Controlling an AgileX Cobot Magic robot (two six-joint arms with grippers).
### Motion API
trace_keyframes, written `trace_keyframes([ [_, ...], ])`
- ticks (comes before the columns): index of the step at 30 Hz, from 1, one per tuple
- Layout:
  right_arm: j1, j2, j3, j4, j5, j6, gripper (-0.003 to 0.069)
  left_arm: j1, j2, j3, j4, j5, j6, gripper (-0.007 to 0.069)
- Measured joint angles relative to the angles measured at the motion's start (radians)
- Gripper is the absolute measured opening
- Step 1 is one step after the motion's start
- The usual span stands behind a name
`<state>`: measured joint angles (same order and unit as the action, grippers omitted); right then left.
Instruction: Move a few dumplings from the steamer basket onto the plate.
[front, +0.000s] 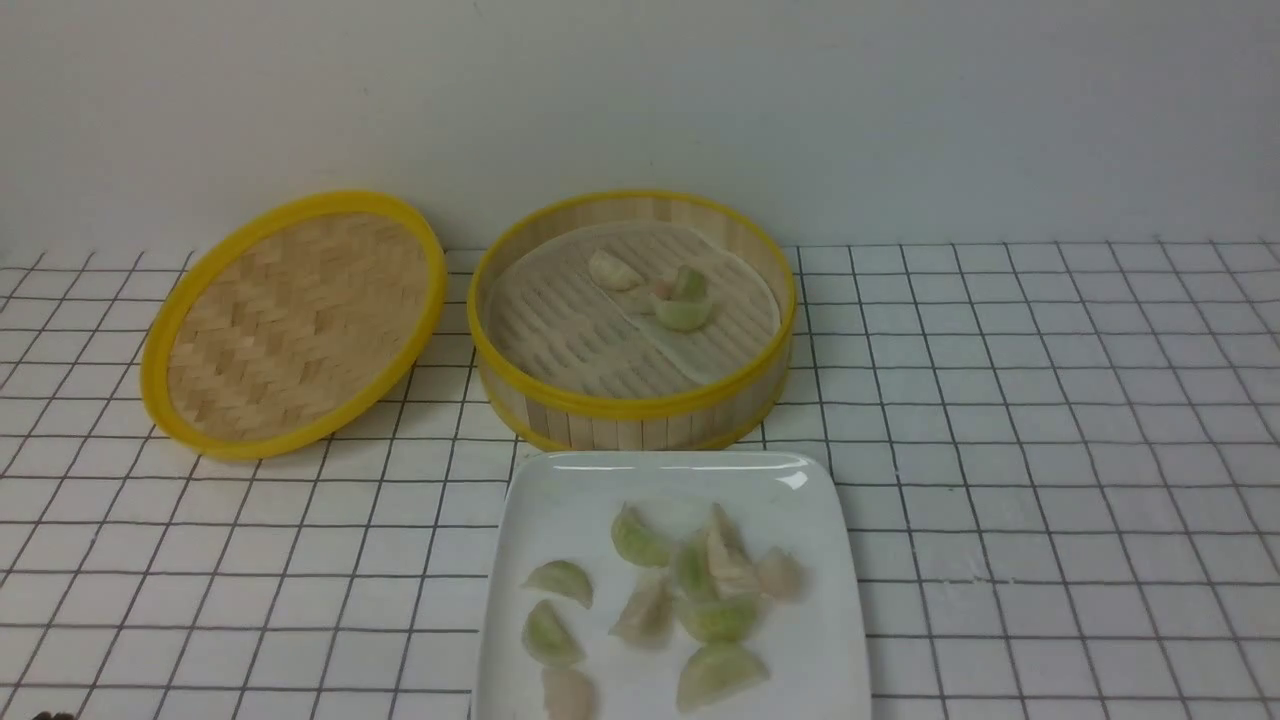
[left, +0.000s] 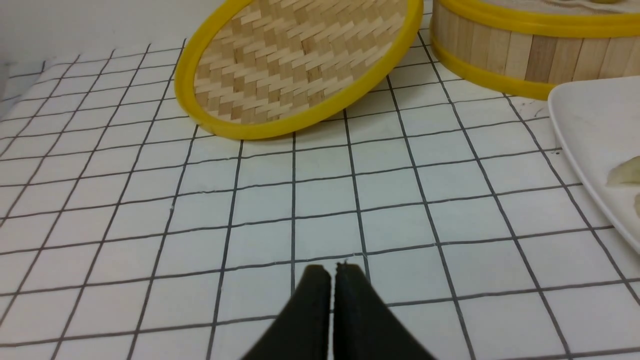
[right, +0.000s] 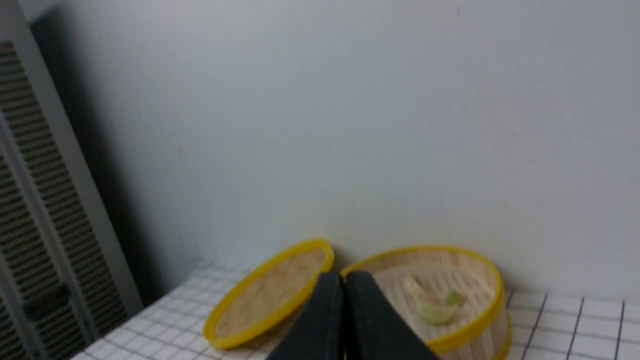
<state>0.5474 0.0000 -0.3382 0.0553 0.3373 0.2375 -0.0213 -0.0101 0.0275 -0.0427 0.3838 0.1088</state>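
Note:
The steamer basket (front: 632, 408) stands mid-table with a small cluster of dumplings (front: 683, 312) on its pale liner. Right in front of it lies the white plate (front: 560, 485), carrying several dumplings (front: 640, 540), green, cream and pinkish. Neither gripper shows in the front view. My left gripper (left: 332, 270) is shut and empty, low over the tiles between the lid and the plate's edge (left: 590, 120). My right gripper (right: 344, 276) is shut with nothing in it, raised and facing the basket (right: 470, 336), whose dumplings (right: 437, 312) show beyond its tips.
The woven yellow-rimmed lid (front: 295, 320) lies tilted to the basket's left, its edge propped near the basket. A white gridded cloth covers the table, with a plain wall behind. A slatted grey panel (right: 35, 210) stands past the table's left end.

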Motion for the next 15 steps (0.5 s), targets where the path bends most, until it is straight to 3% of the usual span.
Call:
trace_keyframes([
  [15,-0.001,0.02,0.054,-0.089,-0.013,-0.025,-0.0015,0.001,-0.003,0.0,-0.003,0.0,0.0,-0.0006],
])
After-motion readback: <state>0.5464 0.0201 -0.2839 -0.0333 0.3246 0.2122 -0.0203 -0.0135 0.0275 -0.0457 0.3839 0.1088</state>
